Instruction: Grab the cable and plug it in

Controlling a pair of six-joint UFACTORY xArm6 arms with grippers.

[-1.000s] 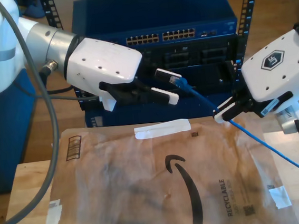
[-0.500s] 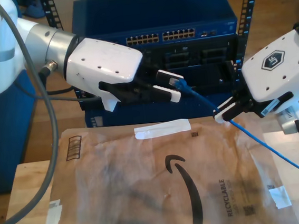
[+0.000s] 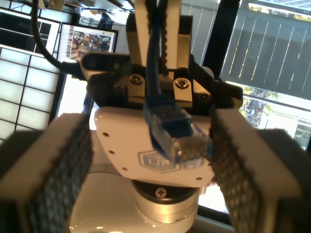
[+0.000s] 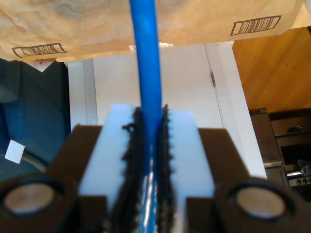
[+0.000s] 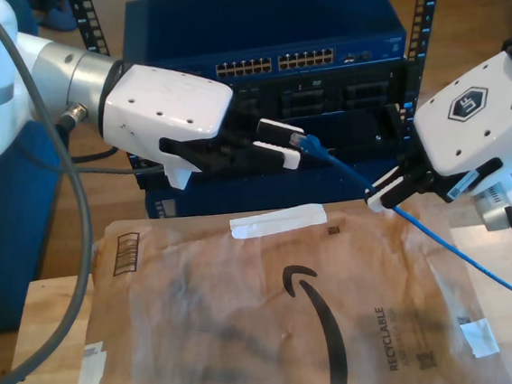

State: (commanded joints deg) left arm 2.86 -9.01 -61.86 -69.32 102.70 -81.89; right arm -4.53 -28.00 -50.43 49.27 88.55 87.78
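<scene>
The blue cable (image 5: 349, 172) runs taut from my second gripper (image 5: 385, 194) up to its translucent blue plug (image 5: 299, 139). My second gripper, at the exterior view's right, is shut on the cable (image 4: 146, 73), which sits pinched between its toothed pads (image 4: 182, 145). My first gripper (image 5: 287, 142), reaching in from the exterior view's left, is open with the plug between its fingertips. In the first wrist view the plug (image 3: 182, 138) hangs between the mesh-padded fingers (image 3: 63, 165), close to one and well clear of the other.
A blue network switch (image 5: 275, 63) with rows of ports stands in a rack behind both grippers. A brown paper mailer (image 5: 277, 317) covers the wooden table (image 5: 45, 357) below. Slack blue cable trails off toward the exterior view's lower right (image 5: 510, 290).
My first arm has shifted slightly toward the exterior view's left and up, its fingers still around the plug. My second gripper and the cable have held still.
</scene>
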